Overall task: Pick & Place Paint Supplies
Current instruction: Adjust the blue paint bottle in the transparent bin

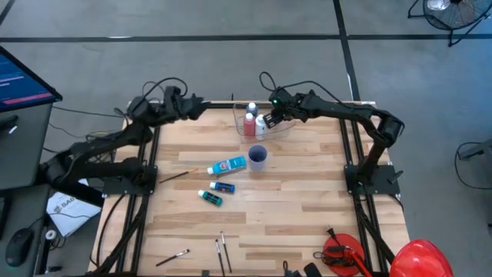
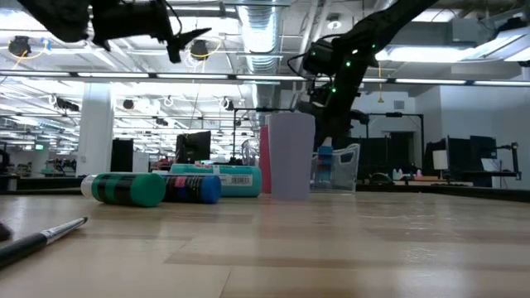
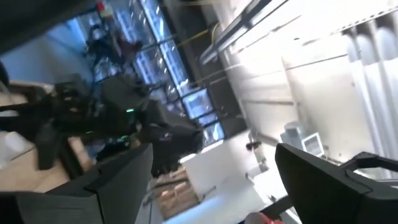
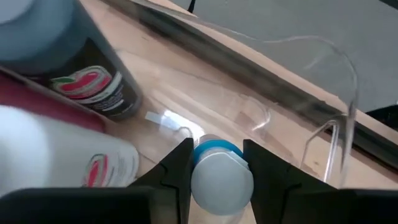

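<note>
Illegible red-and-green labels on bottles (image 4: 81, 87) beside right gripper (image 4: 217, 165).

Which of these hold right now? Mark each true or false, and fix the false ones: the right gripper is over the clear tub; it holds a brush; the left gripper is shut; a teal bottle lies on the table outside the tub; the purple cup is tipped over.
1. The right gripper is over the clear tub. True.
2. It holds a brush. False: its fingers close on a blue bottle with a white cap.
3. The left gripper is shut. False: it is open, empty, raised off the table.
4. A teal bottle lies on the table outside the tub. True.
5. The purple cup is tipped over. False: it stands upright.
</note>
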`<state>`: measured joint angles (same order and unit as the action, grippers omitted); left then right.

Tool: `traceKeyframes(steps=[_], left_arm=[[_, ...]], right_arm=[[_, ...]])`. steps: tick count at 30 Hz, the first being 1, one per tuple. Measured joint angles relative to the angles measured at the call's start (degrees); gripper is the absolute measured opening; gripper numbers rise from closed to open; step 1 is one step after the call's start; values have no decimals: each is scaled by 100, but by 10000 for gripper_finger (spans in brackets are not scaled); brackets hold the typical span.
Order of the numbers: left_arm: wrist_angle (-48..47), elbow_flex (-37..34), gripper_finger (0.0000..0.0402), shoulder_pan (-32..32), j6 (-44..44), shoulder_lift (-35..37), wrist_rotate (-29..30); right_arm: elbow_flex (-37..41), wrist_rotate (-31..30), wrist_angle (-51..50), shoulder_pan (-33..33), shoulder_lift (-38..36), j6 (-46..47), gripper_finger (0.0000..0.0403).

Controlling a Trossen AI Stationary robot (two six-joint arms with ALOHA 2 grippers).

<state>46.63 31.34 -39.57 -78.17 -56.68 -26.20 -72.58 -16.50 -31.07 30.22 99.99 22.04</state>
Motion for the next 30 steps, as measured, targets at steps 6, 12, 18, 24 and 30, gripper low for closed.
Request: traceKeyframes(steps=[6, 12, 18, 24, 30], left_arm=[[2, -119, 329, 632, 352, 312, 1068], [-49, -119, 328, 967, 464, 154, 1219], [-42, -119, 329, 1108, 452, -44, 1227], [-36, -119, 329, 1132, 478, -50, 1258], [-31, -119, 328, 1141, 486, -50, 1288]], right_arm=[[7, -71, -103, 95, 72, 498, 111], [-2, -180, -21, 228, 67, 657, 112], [-2, -163, 35, 262, 65, 654, 106], [-7, -156, 53, 296, 143, 654, 119], [-6, -109, 38, 291, 264, 649, 106]])
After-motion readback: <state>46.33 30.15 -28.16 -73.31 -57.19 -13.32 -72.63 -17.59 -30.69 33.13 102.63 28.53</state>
